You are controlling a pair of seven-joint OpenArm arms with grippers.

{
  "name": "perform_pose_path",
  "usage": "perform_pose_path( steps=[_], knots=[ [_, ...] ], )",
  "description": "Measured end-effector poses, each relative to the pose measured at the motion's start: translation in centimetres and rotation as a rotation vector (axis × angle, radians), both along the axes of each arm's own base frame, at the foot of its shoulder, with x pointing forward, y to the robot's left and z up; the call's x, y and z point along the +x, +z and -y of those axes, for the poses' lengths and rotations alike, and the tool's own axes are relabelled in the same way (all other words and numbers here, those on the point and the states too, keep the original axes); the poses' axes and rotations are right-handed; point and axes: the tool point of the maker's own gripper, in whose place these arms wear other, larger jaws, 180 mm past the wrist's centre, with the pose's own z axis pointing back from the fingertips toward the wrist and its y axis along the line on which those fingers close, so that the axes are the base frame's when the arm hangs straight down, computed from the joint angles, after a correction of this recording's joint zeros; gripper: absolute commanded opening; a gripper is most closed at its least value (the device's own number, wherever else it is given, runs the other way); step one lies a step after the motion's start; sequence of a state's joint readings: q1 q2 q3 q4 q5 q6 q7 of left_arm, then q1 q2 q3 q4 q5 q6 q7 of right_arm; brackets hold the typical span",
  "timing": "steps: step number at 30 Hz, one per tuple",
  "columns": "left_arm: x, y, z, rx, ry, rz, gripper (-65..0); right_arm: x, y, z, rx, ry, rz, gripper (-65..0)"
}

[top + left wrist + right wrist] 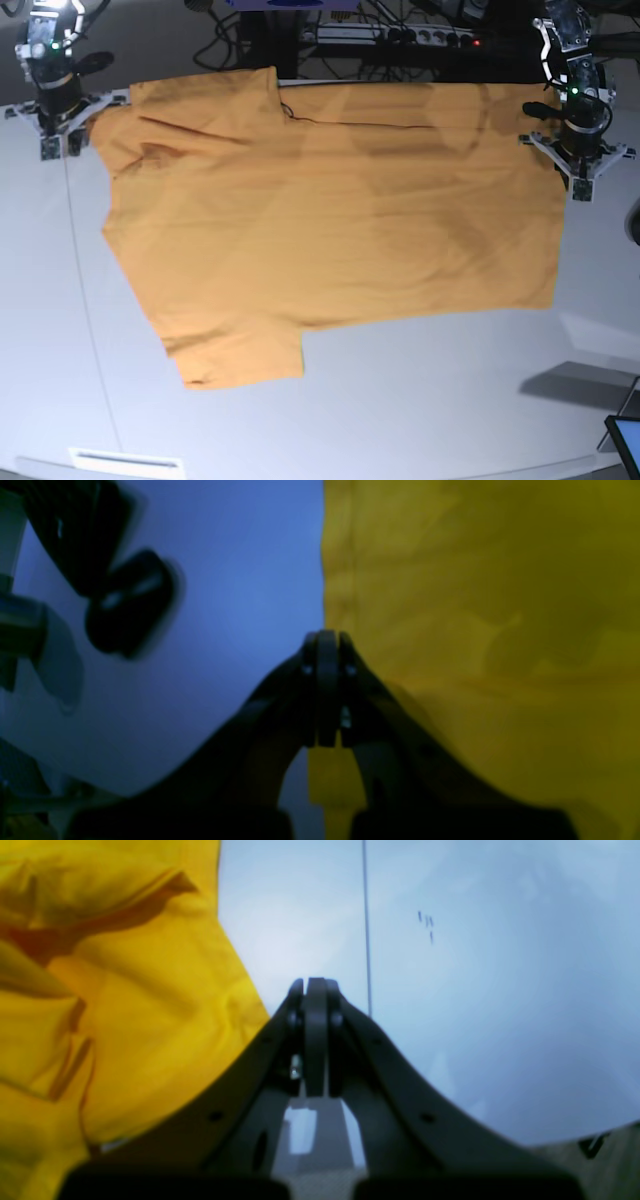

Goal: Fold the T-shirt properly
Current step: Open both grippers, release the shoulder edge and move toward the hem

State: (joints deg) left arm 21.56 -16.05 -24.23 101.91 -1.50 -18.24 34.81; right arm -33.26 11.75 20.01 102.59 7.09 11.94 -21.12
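Observation:
The orange-yellow T-shirt lies spread flat on the white table, one sleeve toward the front left and the hem along the right. My left gripper hangs at the hem's far right corner. In the left wrist view its jaws are shut right over the cloth edge, with no fabric visibly pinched. My right gripper is at the far left beside the other sleeve. In the right wrist view it is shut over bare table, and the rumpled cloth lies just to its left.
Cables and a power strip run behind the table's far edge. A thin seam line crosses the table on the left. A white label sits at the front edge and a screen corner at the bottom right.

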Motion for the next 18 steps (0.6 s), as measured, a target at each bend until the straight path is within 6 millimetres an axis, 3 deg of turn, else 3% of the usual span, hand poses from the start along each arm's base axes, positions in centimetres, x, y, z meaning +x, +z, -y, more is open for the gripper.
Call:
perform_pose_path(
  steps=[5,8,13,15,18],
  knots=[
    [1.9,2.6,0.2,0.020,-0.012,0.081,-63.5,2.6,1.9,1.1,-0.043,0.026,0.065,-64.4],
    [2.5,3.8,-0.2,0.026,-0.001,0.120,-53.1,3.5,2.7,0.9,-0.046,0.032,0.087,-58.9],
    [2.4,6.4,-3.2,0.062,0.107,0.166,-31.6,6.8,6.8,-0.1,-0.054,0.060,0.230,-44.7],
    [2.5,6.5,-3.9,0.043,0.163,0.141,-25.2,7.6,7.3,-0.7,-0.050,0.074,0.249,-39.3],
    [3.1,7.7,-4.8,0.033,0.210,0.165,-20.8,8.5,6.7,-2.5,-0.023,0.122,0.214,-37.1]
  ],
)
